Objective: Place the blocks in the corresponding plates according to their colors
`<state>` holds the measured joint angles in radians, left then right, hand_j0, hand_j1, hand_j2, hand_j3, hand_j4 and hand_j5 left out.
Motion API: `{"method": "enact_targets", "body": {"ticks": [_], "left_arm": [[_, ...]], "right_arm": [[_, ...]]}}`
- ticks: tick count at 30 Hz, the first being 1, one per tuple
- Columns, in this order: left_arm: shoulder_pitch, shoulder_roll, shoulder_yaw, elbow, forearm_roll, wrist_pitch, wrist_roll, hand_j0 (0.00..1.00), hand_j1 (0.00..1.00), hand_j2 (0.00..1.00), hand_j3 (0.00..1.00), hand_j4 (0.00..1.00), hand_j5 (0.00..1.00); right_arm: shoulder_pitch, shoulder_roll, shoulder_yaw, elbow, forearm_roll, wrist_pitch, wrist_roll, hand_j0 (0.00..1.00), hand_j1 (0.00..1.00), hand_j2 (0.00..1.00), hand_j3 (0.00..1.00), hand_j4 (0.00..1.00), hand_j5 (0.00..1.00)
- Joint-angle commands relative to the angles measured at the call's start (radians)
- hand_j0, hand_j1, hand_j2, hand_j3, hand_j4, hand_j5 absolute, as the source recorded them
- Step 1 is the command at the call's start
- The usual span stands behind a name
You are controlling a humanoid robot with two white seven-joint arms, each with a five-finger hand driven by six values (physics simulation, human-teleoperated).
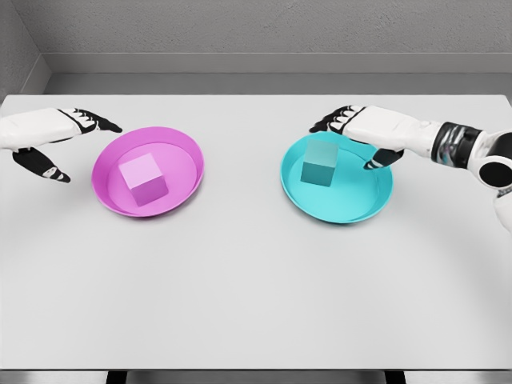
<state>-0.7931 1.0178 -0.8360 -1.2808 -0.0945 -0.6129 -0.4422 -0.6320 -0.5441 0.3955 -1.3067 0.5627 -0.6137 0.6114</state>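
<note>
Tabletop (256, 304): cubes (144, 179) flat, slightly yawed.

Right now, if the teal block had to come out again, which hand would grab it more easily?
The right hand: it hovers open at the teal plate rim, near the teal block. The left hand sits beside the pink plate.

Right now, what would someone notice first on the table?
Two bright plates: a pink plate on the left with a pink block in it, and a teal plate on the right holding a teal block. A white left hand and right hand hover open beside them.
</note>
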Motion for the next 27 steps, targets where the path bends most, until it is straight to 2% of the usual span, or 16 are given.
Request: {"method": "enact_targets", "body": {"ticks": [1, 23, 26, 27], "left_arm": [[0.002, 0.001, 0.000, 0.001, 0.006, 0.002, 0.000, 1.00, 1.00, 1.00, 1.00, 1.00, 1.00], [0.011, -0.005, 0.000, 0.000, 0.006, 0.002, 0.000, 1.00, 1.00, 1.00, 1.00, 1.00, 1.00], [0.015, -0.005, 0.000, 0.000, 0.005, 0.002, 0.000, 1.00, 1.00, 1.00, 1.00, 1.00, 1.00], [0.015, -0.005, 0.000, 0.000, 0.004, 0.002, 0.000, 1.00, 1.00, 1.00, 1.00, 1.00, 1.00]], "right_arm": [[-0.002, -0.004, -0.001, 0.004, -0.006, 0.003, 0.000, 1.00, 1.00, 1.00, 1.00, 1.00, 1.00], [-0.008, 0.001, -0.043, 0.017, -0.015, 0.003, 0.000, 1.00, 1.00, 1.00, 1.00, 1.00, 1.00], [0.023, -0.011, -0.136, 0.021, -0.017, 0.003, 0.000, 1.00, 1.00, 1.00, 1.00, 1.00, 1.00], [0.031, -0.042, -0.155, 0.021, -0.017, 0.003, 0.000, 1.00, 1.00, 1.00, 1.00, 1.00, 1.00]]}}
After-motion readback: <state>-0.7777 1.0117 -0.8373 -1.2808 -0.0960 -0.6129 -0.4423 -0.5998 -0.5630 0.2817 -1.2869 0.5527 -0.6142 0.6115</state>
